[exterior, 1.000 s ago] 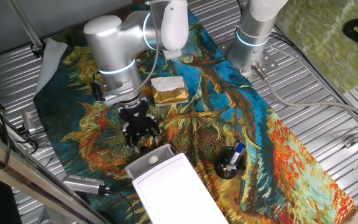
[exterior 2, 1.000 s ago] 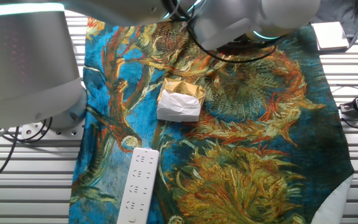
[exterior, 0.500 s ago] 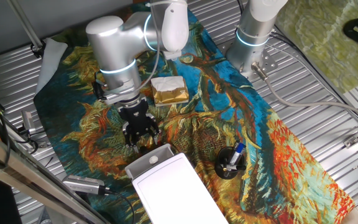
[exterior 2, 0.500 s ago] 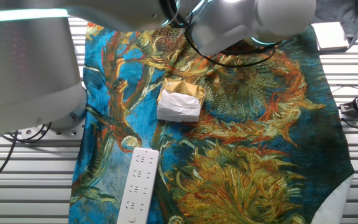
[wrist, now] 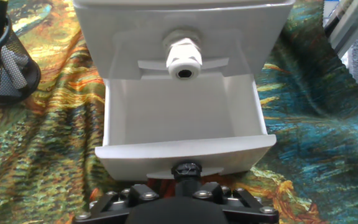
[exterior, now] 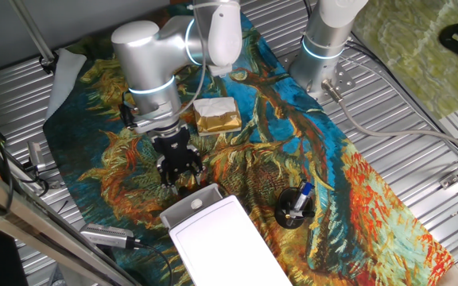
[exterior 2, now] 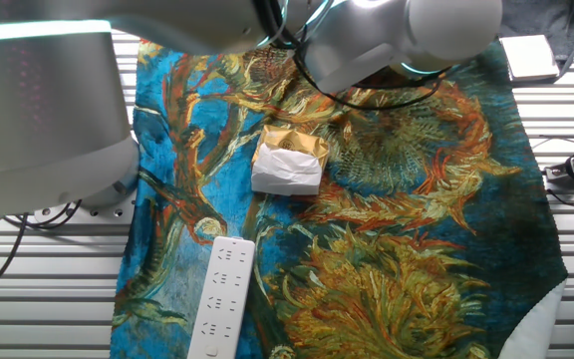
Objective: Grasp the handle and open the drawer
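Note:
The white drawer [wrist: 185, 155] stands pulled out of the white box [wrist: 179, 11], and its tray is empty. In the hand view my gripper's black body [wrist: 185, 202] sits right against the drawer's front face. My fingertips are hidden below it, but the handle on that face shows. A round white knob with a dark hole [wrist: 184, 59] shows on the white face behind the tray. In one fixed view my gripper [exterior: 180, 179] points down at the front edge of the drawer [exterior: 185, 208], ahead of the box [exterior: 221, 246]. The other fixed view shows neither.
A black mesh holder with a blue pen [exterior: 294, 208] stands right of the box and shows in the hand view [wrist: 5, 68]. A white-and-gold block [exterior: 215, 115] lies behind my gripper. A slim white bar device [exterior 2: 220, 299] lies on the patterned cloth. A second arm's base [exterior: 324, 48] stands at the back.
The upper arm has shifted very slightly to the right. The gripper and the drawer have not visibly moved.

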`<state>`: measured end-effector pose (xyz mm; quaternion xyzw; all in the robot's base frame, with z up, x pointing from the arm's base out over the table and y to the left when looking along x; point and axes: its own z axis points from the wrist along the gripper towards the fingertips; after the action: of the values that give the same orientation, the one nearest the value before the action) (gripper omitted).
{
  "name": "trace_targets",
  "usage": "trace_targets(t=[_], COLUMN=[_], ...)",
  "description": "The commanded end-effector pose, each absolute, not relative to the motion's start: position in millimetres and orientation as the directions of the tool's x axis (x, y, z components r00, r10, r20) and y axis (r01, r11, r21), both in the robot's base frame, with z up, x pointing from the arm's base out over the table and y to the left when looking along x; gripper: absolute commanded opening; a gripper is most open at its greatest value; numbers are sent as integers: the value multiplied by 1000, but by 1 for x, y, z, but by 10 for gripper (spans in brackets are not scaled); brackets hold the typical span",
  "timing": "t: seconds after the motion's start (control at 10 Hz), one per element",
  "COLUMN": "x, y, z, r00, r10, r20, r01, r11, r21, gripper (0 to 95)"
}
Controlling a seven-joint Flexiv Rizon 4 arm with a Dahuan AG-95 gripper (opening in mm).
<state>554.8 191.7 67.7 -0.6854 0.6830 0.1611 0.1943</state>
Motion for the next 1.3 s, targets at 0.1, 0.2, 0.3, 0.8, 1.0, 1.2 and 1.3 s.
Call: trace_targets(t=[0.1, 0.2, 0.3, 0.8, 1.0, 1.2, 1.3], x=[555, 555, 555, 553, 553, 552, 552], y=[192, 191, 191, 183, 180, 176, 174], z=[67, 67, 67, 67, 65, 65, 67], r00=[16, 17, 20, 32, 37, 41, 45], r10=[-875, -875, -875, -873, -873, -872, -872], r20=[-484, -484, -484, -487, -486, -488, -488], r01=[-999, -999, -998, -998, -998, -998, -998], r11=[11, 10, 8, -2, -6, -10, -13], r21=[-51, -53, -55, -62, -66, -67, -68], gripper=[0, 0, 0, 0, 0, 0, 0])
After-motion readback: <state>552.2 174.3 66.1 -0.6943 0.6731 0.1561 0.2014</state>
